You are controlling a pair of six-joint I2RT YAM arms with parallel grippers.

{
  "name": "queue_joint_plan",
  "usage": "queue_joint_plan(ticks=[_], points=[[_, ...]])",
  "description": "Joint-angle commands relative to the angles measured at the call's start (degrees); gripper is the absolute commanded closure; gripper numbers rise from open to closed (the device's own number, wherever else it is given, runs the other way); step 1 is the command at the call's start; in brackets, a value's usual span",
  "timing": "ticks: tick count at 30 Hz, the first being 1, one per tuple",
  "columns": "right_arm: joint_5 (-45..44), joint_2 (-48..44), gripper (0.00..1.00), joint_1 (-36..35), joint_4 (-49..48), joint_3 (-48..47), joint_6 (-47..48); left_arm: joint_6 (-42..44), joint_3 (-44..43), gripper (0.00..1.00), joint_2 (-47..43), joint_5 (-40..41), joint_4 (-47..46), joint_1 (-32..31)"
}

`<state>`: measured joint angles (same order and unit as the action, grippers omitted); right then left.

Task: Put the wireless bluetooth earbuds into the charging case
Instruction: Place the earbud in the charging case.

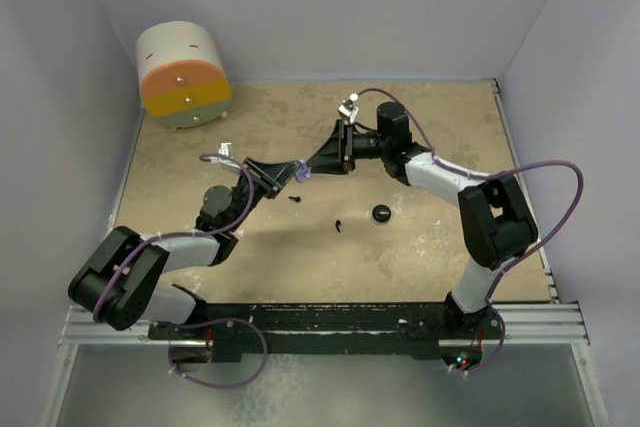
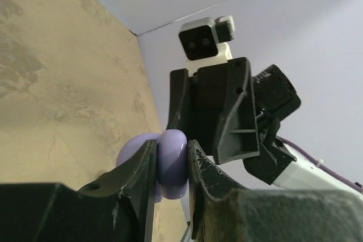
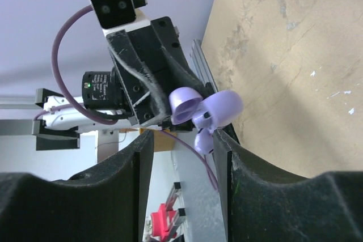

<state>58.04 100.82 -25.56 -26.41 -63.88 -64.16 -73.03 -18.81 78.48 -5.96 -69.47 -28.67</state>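
Note:
My left gripper (image 1: 290,176) is shut on the pale lavender charging case (image 2: 173,162), held above the table's middle. In the right wrist view the case (image 3: 224,106) hangs with its lid (image 3: 184,103) flipped open. A lavender earbud (image 3: 204,140) sticks out of the case body. My right gripper (image 3: 184,145) faces the case with its jaws apart and nothing clamped between them. The earbud lies close to its right finger (image 3: 238,162). Two tiny black earbuds (image 1: 295,199) (image 1: 340,224) lie on the table below the grippers.
A round black disc (image 1: 381,213) rests on the beige table right of the black earbuds. A white, orange and yellow cylinder (image 1: 185,77) lies at the back left corner. Pale walls close in the table on three sides.

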Motion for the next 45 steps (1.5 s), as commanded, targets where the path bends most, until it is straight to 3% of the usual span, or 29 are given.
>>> queue_joint_plan(ticks=[1,5,8,11,16,17,18,20,27,45], points=[[1.4,-2.6,0.49,1.1,-2.2,-1.8,3.5,-0.1,-3.7,1.0,-1.7,3.2,5.2,-0.3],[-0.1,-4.9,0.48,3.0,-2.1,0.5,7.0,-0.5,-5.3,1.0,-0.7,4.0,7.3,0.1],[-7.3,-7.9,0.47,4.9,5.0,0.5,16.1,-1.9,-6.5,1.0,0.3,3.5,7.8,0.5],[-25.6,-10.8,0.47,5.3,17.2,-2.8,27.6,-2.1,-8.1,1.0,1.3,3.0,8.9,0.6],[-49.3,-15.3,0.45,4.9,22.1,-1.8,35.6,-3.0,-8.9,1.0,4.4,1.1,6.7,0.6],[-52.1,-15.8,0.42,4.7,22.3,-1.0,36.7,-3.3,-9.3,1.0,5.0,0.4,6.5,0.5],[-54.9,-15.9,0.29,4.4,22.8,-0.5,37.5,-3.7,-9.6,1.0,5.6,-0.2,6.2,0.4],[-59.4,-15.6,0.17,2.7,23.1,0.6,39.3,-4.5,-10.3,1.0,6.9,-1.3,5.6,0.5],[-67.5,-14.4,0.14,-3.3,21.0,4.2,41.0,-5.4,-12.1,1.0,8.3,-3.5,5.7,0.4],[-69.6,-12.4,0.13,-13.1,19.5,4.5,39.5,-5.8,-13.0,1.0,9.2,-6.3,5.2,0.3]])
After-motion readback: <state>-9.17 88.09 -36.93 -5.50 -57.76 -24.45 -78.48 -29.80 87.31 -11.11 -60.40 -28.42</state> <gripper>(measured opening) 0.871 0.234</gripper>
